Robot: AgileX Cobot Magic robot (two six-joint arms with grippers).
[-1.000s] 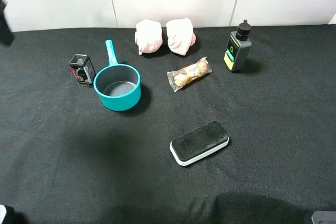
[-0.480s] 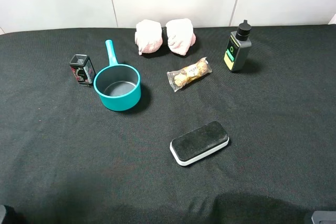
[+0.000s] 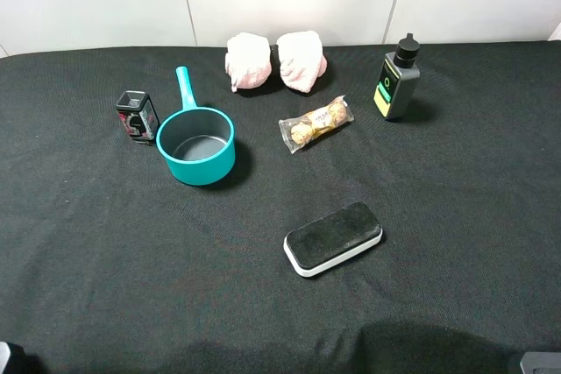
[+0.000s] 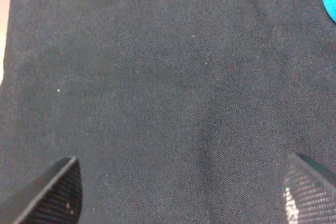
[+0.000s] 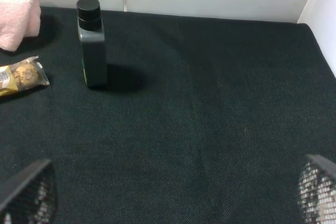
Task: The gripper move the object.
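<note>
Currently the object [image 3: 136,116] stands upright at the far left of the bench [image 3: 105,251], just beside the teal pot [image 3: 196,145], touched by nothing. Left end effector [image 4: 178,192] hangs over bare cloth with its jaws spread wide, drawn back from the objects. Right end effector [image 5: 173,198] is likewise wide and empty, well away from the black bottle [image 5: 91,45]

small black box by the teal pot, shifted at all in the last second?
No. The small black box stands upright just left of the teal pot, same gap as before and the same distance from the table's back edge.
</note>
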